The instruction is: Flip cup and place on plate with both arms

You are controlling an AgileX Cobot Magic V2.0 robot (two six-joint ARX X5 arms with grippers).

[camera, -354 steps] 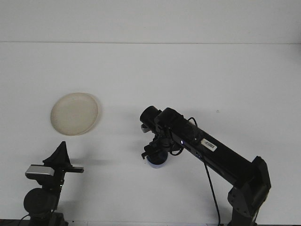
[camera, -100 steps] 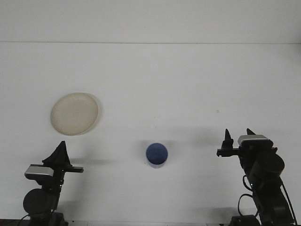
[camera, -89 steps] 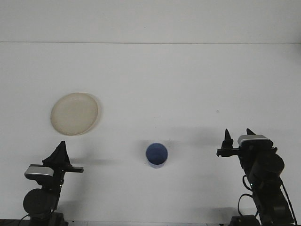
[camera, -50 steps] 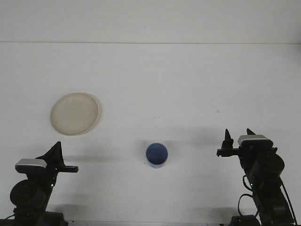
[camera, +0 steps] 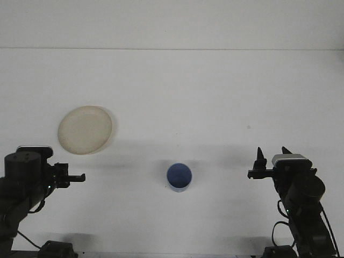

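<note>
The cup (camera: 178, 177) stands upright on the table (camera: 215, 91), mouth up, its blue interior open to the camera. It sits near the front edge, roughly midway between the left and right edges, touching nothing. By its present posture the flip appears done; the placing is not.

The plate (camera: 85, 129), pale and round, lies flat toward the left edge, further from the front edge than the cup and well apart from it. It carries nothing. It falls on the left arm's side, which would suit a pickup by that arm.

The left pincer (camera: 75, 177) hangs well above the table near the front left corner, pointing toward the cup, with clear table between them. It holds nothing. Seen side-on, its fingers overlap, so I cannot tell whether they are apart or together.

The right pincer (camera: 273, 156) is parked near the front right corner, well apart from the cup. Its two dark fingertips stand up with a visible gap between them: spread, gripping nothing. Its position looks like a cleared, waiting posture.

The table is plain white, matte and unmarked apart from one small dark speck toward the right. A white wall (camera: 172, 21) rises behind its far edge.
</note>
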